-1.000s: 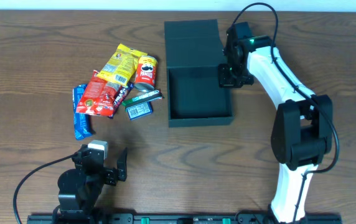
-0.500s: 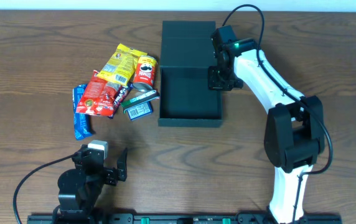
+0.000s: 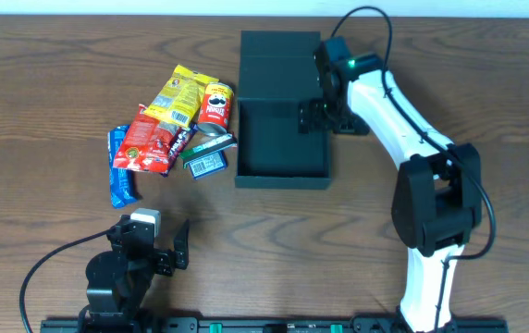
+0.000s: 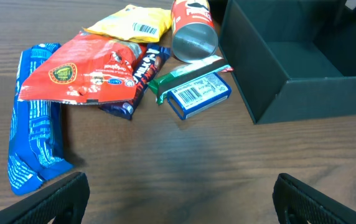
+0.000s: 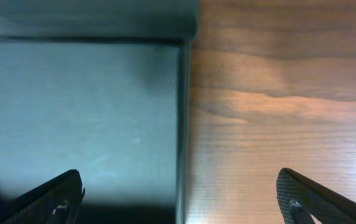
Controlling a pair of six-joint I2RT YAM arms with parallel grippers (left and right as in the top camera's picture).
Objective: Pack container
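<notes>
Black container (image 3: 281,139), interior bare (snacks (image 3: 153,143) beside); right jaws released astride wall, left jaws released.

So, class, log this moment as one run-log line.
right end effector: open, astride box wall | left end effector: open, idle | snacks: beside box | box: empty

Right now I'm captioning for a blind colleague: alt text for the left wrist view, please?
A red pouch, blue wrapper, yellow bag and Pringles can lie heaped on a wooden table beside the open dark container. The left gripper hangs above, jaws wide apart, holding nothing.
</notes>
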